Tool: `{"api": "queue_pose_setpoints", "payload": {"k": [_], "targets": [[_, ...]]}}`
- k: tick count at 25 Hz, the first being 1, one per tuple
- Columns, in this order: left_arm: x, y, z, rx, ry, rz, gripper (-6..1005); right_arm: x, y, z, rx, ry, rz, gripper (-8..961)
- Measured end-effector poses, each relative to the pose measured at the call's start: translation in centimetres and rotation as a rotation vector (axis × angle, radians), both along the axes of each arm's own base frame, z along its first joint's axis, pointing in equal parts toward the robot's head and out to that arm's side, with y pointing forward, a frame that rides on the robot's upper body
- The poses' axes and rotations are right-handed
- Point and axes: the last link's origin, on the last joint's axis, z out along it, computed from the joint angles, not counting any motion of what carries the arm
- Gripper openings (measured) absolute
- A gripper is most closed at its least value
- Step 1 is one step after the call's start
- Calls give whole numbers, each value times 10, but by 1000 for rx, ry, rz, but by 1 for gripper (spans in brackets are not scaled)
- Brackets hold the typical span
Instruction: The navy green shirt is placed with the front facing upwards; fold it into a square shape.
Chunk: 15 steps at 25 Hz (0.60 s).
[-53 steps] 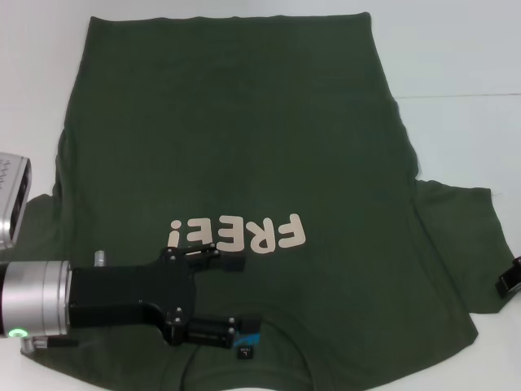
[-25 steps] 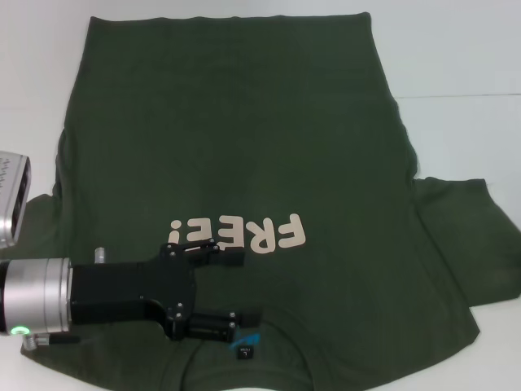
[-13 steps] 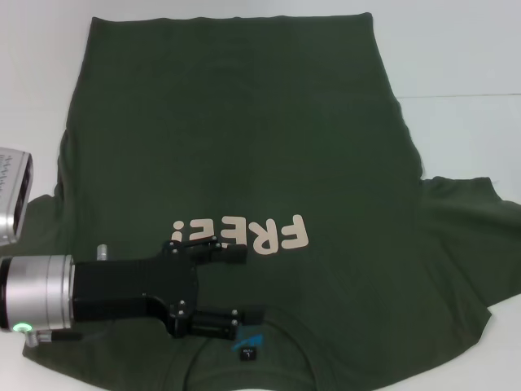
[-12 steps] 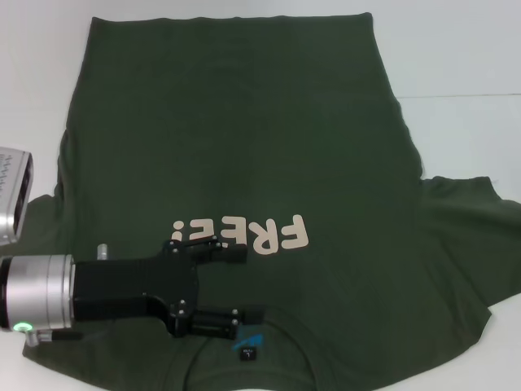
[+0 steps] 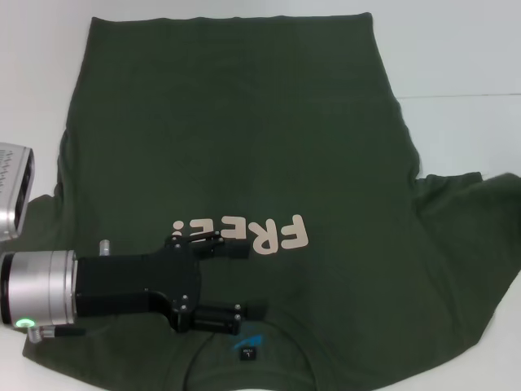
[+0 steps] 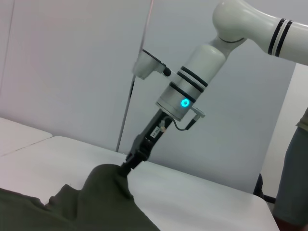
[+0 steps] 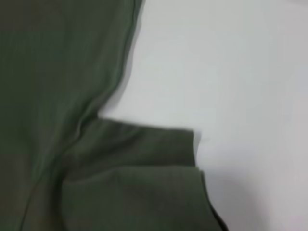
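Note:
The navy green shirt (image 5: 244, 138) lies spread on the white table, front up, with the cream "FREE!" letters (image 5: 240, 235) near me and the collar with its blue label (image 5: 247, 342) at the near edge. My left gripper (image 5: 247, 281) hovers open just above the chest, between the letters and the collar, with nothing between its fingers. The head view does not show my right gripper. In the left wrist view my right gripper (image 6: 129, 163) is shut on the tip of the right sleeve (image 6: 108, 185), holding it up off the table. The same sleeve (image 7: 134, 168) shows in the right wrist view.
The silver-grey device (image 5: 12, 195) at the head view's left edge is the camera on my left arm. The white table (image 5: 456, 57) shows bare to the right of the shirt. A person (image 6: 294, 178) stands at the near right side, behind the right arm.
The right gripper has left the head view's right edge, and the right sleeve has been drawn up and outward to the right. My left gripper has crept slightly rightward, still open.

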Motion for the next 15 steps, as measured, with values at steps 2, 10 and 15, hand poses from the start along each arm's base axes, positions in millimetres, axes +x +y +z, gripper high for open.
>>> {"api": "queue_pose_setpoints", "payload": {"k": [2, 10, 15], "targets": [[0, 0, 0, 1, 0, -1, 923, -4, 5, 2, 13, -2, 18, 21], [2, 1, 0, 5, -8, -1, 922, -33, 15, -10, -19, 27, 96, 21], [1, 1, 1, 5, -8, 1, 922, -69, 19, -25, -77, 149, 182, 21]]}}
